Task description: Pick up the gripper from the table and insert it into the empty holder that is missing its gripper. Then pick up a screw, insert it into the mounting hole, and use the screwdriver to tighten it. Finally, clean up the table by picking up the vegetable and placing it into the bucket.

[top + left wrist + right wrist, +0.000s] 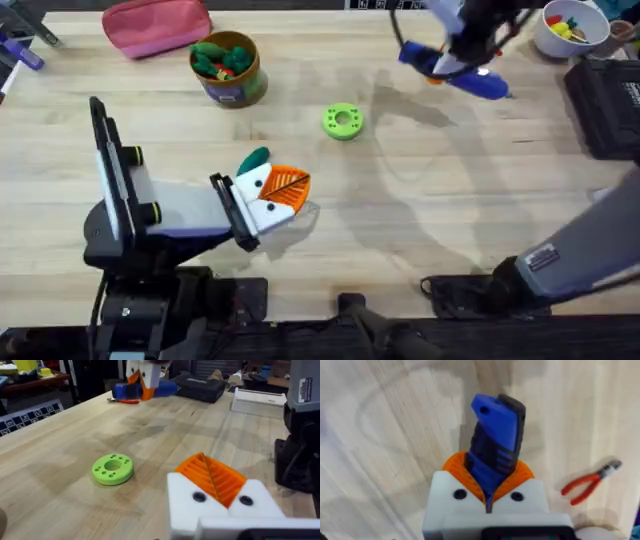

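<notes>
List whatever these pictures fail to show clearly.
- Small dark green oblong toy vegetable: overhead, mostly hidden behind the left tool.
- Blue cylindrical powered screwdriver: right wrist view, its lower end is hidden inside the right tool; overhead, it is blurred.
- Dark label on the round yellow-tan bucket: overhead, too small to read.
- White bowl of coloured bits: overhead, cut off by the top edge.

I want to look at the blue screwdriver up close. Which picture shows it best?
The right wrist view: the screwdriver looks big there, clamped in the right tool. Overhead, it is a blurry blue shape far across the table. The left wrist view shows it small and far away.
</notes>
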`<state>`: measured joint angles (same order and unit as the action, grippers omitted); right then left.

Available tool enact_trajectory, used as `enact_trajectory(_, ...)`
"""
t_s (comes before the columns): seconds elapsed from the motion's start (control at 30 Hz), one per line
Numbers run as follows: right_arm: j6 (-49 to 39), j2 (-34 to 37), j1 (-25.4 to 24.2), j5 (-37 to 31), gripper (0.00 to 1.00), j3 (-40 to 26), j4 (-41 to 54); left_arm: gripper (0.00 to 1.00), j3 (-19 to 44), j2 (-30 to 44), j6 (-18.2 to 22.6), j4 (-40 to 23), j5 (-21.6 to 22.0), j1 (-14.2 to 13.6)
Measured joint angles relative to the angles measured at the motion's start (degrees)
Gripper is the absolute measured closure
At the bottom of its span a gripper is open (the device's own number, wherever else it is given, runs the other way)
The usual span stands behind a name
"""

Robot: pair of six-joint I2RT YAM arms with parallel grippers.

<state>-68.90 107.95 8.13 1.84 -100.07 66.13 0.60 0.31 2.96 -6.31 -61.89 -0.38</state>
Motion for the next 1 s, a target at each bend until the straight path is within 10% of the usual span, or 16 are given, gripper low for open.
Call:
enact_trajectory(0.63,-4.0,15.9,1.0,-7.0,0.988,0.0,-5.9,0.988,0.0,0.0,0.0,0.0,0.0,0.0)
enact_trajectory(0.87,-4.5,16.0,1.2,-7.8,0.067,0.0,-5.9,0.988,0.0,0.0,0.0,0.0,0.0,0.0)
enact_trajectory(1.0,-4.6,16.0,1.2,-8.1,0.010,0.0,-5.9,0.988,0.0,0.0,0.0,0.0,0.0,0.0)
